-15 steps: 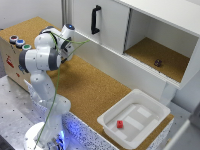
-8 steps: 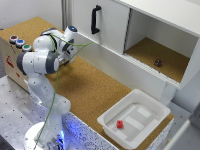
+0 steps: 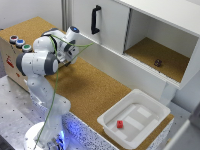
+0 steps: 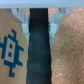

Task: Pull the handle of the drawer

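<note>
A white Franka arm is reaching over a cork-topped bench toward a white cabinet.

At the exterior view's left, three coloured caps are sitting on a brown box; beside them the gripper is holding a dark bar near the cabinet's lower front, its jaws hidden there. The black handle is standing upright on the closed panel above, apart from the arm. Further right, a small dark object is lying in the open compartment, and a white tray is holding a red block. Only the wrist view is showing the two fingertips spread apart either side of a dark vertical bar.
</note>
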Available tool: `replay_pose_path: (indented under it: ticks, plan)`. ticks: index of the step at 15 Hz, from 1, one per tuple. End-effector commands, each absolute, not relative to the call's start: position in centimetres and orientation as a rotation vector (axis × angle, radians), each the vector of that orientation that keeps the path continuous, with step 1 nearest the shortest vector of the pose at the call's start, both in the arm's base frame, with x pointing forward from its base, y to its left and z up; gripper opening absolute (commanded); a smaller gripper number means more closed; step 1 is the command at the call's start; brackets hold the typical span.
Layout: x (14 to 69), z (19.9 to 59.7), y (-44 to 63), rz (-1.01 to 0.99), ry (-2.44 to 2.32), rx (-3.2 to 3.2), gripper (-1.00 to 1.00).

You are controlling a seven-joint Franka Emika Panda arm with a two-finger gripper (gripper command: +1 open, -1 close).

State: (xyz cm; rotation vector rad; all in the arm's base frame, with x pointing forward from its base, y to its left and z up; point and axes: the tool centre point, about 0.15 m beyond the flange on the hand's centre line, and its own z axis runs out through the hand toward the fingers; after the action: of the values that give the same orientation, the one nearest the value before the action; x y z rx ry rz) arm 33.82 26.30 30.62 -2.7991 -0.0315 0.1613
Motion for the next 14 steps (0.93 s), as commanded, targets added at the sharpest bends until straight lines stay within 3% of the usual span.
replay_pose_path:
  ticks: [1,14]
  plan:
    - [30.3,22.7,20.6,0.12,-0.061,-2.733,1.0]
    - [29.9,29.7,21.5,-0.116,-0.071,-2.804,1.0]
